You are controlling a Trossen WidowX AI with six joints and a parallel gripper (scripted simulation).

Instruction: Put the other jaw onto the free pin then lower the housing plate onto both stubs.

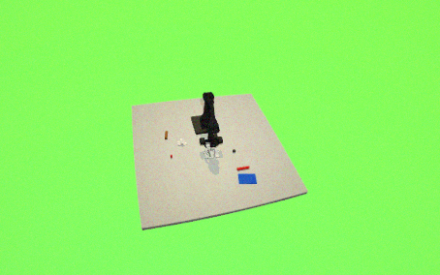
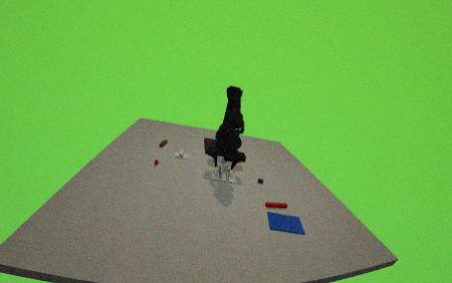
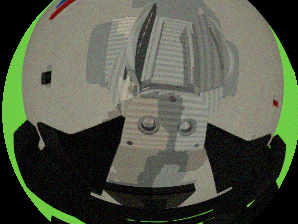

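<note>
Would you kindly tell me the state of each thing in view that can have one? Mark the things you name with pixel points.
End effector (image 1: 211, 145) (image 2: 225, 164) (image 3: 164, 123): closed on the housing plate.
Housing plate (image 3: 165, 140): held between the fingers; whether seated, cannot tell.
Jaws: meshing too unclear to tell.
Red cylinder (image 1: 243, 168) (image 2: 276, 205) (image 3: 62, 10): lying on its side.
Blue sheet (image 1: 247, 179) (image 2: 286, 223): lying flat.
Brown piece (image 1: 166, 135) (image 2: 163, 143): lying lengthwise on the tabletop.
</note>
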